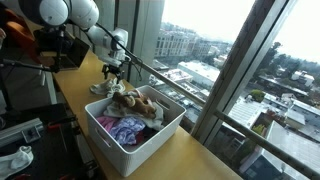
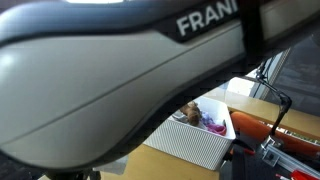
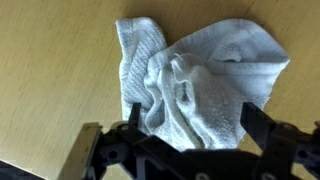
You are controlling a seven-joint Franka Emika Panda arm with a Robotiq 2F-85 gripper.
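Wooden table (image 1: 205, 158): white bin (image 1: 150, 150) holds plush toy (image 1: 135, 102), purple cloth (image 1: 126, 130); spread fingers (image 3: 133, 117) straddle towel (image 3: 205, 80).

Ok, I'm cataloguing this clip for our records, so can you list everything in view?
towel: one, white, crumpled on the table, between the tool's fingers
table: one, light wood, along the window
bin: one, white, on the table by the window
soft toy: at least one, brown, in the bin
cloth: one bundle, pink and purple, in the bin
window: one, dark frame, city buildings beyond
arm: one, white and grey, filling most of an exterior view
tool: one, black, open, over the towel
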